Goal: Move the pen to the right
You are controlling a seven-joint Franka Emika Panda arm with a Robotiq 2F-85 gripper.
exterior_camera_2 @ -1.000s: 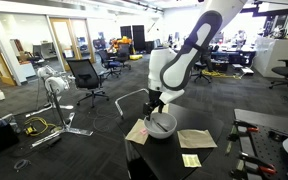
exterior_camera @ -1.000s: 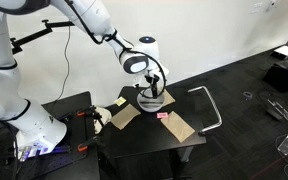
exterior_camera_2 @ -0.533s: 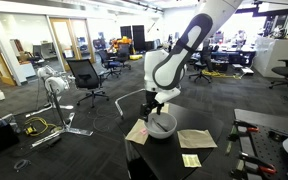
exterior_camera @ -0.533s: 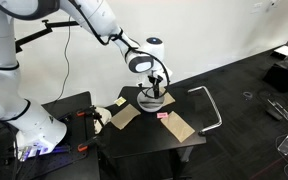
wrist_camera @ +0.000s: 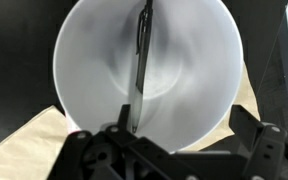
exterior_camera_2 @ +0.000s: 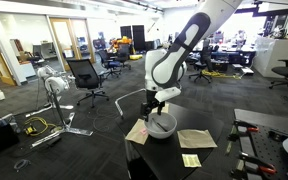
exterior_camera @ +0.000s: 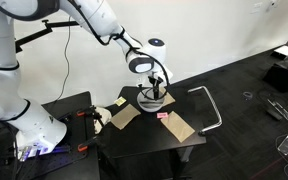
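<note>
White bowl [wrist_camera: 84, 70] fills most of the wrist view. At its lower left, a tan paper sheet [wrist_camera: 19, 150] lies on the dark counter [wrist_camera: 9, 60]. Slightly left of the bowl's centre, the pen [wrist_camera: 142, 60] lies inside the bowl. It runs from the far rim down toward the camera, and its near end points between the fingers. The end effector [wrist_camera: 169, 152] hangs above the near rim with its fingers spread wide apart, holding nothing. In an exterior view, a second paper sheet [exterior_camera: 181, 125] lies to the right of the bowl.

Probable hazards:
- The pen rests on a smooth, curved wall, so a closing finger may roll it aside instead of capturing it.
- A descent too near the rim may strike the bowl and shift or tip it.
- A grasp near the pen's end may let it pivot and snag the rim during the transfer rightward.
</note>
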